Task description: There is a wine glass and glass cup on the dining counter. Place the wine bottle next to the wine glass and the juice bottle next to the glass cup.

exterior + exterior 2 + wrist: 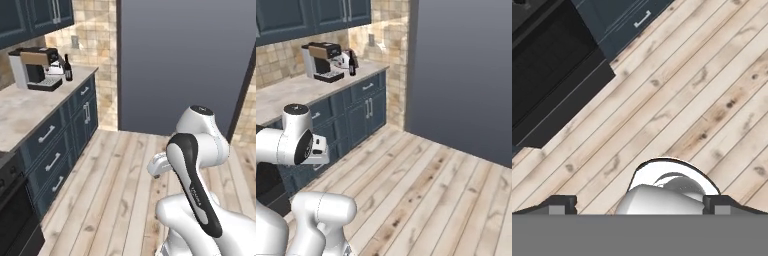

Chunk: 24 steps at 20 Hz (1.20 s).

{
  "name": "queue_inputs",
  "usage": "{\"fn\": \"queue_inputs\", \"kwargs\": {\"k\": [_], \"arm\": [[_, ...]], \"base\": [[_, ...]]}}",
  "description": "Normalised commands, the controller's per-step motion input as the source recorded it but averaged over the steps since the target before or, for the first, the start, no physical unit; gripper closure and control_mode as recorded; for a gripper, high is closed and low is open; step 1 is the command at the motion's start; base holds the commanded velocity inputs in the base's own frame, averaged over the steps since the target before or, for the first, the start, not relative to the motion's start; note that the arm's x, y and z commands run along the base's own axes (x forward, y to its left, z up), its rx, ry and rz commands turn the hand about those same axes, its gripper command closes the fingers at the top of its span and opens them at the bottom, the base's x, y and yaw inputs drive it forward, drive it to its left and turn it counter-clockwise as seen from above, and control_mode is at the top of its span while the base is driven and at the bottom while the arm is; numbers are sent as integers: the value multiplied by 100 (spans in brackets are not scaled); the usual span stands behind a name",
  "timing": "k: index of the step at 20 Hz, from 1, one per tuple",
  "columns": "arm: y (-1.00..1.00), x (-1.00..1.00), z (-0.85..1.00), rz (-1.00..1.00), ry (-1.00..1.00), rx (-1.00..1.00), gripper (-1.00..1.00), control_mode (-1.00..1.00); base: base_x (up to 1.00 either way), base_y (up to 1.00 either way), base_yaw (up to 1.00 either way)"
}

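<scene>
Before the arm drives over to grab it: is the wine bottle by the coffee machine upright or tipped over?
Upright: the wine bottle stands neck-up on the worktop beside the coffee machine.

Glossy white arm (pixel 200 150), blk joints

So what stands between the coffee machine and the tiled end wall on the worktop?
A slim dark wine bottle stands there, beside the coffee machine, seen in both base views.

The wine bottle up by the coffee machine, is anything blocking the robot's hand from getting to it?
Nothing visible stands in the way. The wine bottle stands on the kitchen worktop beside the coffee machine. The gripper points down at bare wooden floor, far from the bottle.
</scene>
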Motion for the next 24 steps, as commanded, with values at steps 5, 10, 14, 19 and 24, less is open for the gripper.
{"fn": "queue_inputs", "kwargs": {"k": [5, 10, 14, 19, 24], "arm": [[0, 0, 0, 0, 0, 0, -100, 100], [0, 0, 0, 0, 0, 0, -100, 100], [0, 0, 0, 0, 0, 0, -100, 100], [0, 0, 0, 0, 0, 0, -100, 100], [0, 0, 0, 0, 0, 0, -100, 100]], "base": [[85, -4, 0], [85, -2, 1], [84, 0, 4], [79, 0, 13], [76, 0, 18]]}}
